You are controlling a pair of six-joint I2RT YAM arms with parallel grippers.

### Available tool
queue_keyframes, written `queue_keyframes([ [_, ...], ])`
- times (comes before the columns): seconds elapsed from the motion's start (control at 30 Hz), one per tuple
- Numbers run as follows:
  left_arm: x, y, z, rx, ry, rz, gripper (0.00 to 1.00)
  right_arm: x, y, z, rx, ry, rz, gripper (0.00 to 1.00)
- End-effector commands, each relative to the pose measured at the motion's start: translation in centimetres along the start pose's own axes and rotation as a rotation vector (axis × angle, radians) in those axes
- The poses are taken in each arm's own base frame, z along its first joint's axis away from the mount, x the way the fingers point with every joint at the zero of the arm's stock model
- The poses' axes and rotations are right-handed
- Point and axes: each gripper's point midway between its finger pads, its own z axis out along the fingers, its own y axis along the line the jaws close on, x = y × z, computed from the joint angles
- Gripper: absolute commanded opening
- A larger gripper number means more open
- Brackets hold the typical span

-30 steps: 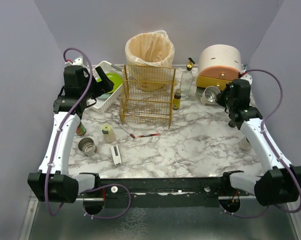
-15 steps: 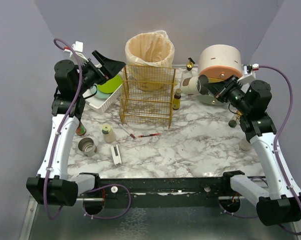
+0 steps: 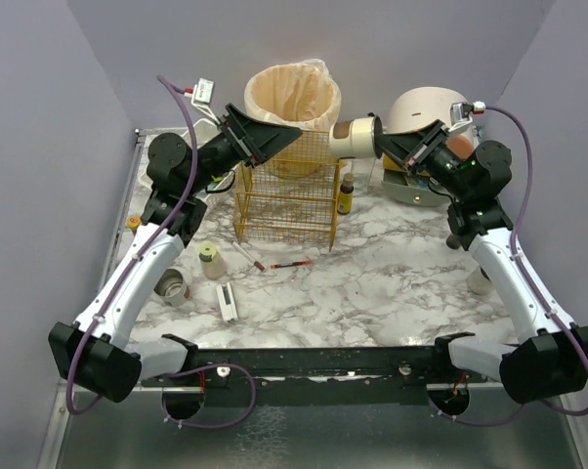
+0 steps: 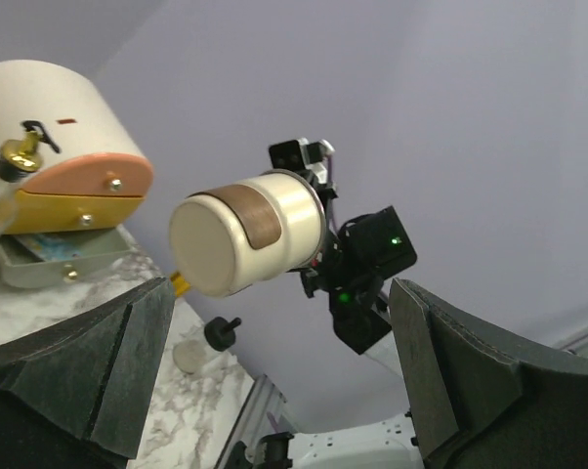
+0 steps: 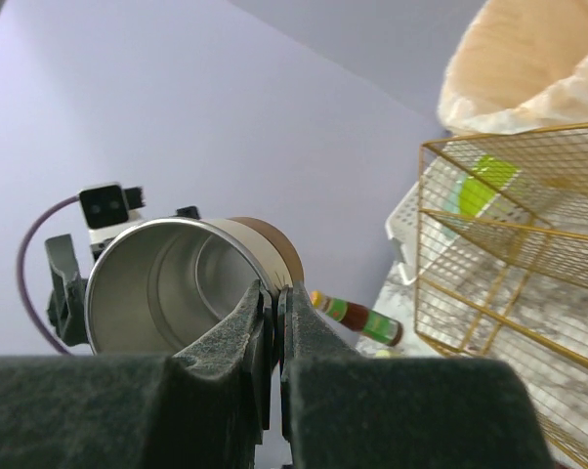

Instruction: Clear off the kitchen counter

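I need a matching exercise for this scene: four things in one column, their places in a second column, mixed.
Things: 1 cream can; 2 yellow wire rack; 3 lined bin; 4 grey tin.
Places: A behind the rack; B held by the right gripper; C back middle of the kitchen counter; D near the counter's left edge.
Pairs: 1-B; 2-C; 3-A; 4-D.

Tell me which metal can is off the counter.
The cream, brown-banded can, clamped at its rim by the right gripper and held sideways in the air. The other open can stands on the counter by the left arm.
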Motion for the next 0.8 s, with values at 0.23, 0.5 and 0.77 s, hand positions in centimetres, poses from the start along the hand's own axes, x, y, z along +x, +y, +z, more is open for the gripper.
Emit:
queue_keyframes([
  [0.23, 2.8, -2.0, 3.2, 0.152, 0.023, -0.067, 0.99, -0.1, 7.4, 0.7, -0.300, 0.047, 0.070, 0.00],
  [0.5, 3.6, -2.5, 4.0, 0.194, 0.039, -0.101, 0.99, 0.4, 7.5, 1.0, -0.312, 0.069, 0.081, 0.00],
  [0.77, 4.2, -3.2, 4.7, 0.238, 0.047, -0.135, 0.99, 1.1, 8.1, 1.1, -0.348, 0.092, 0.089, 0.00],
])
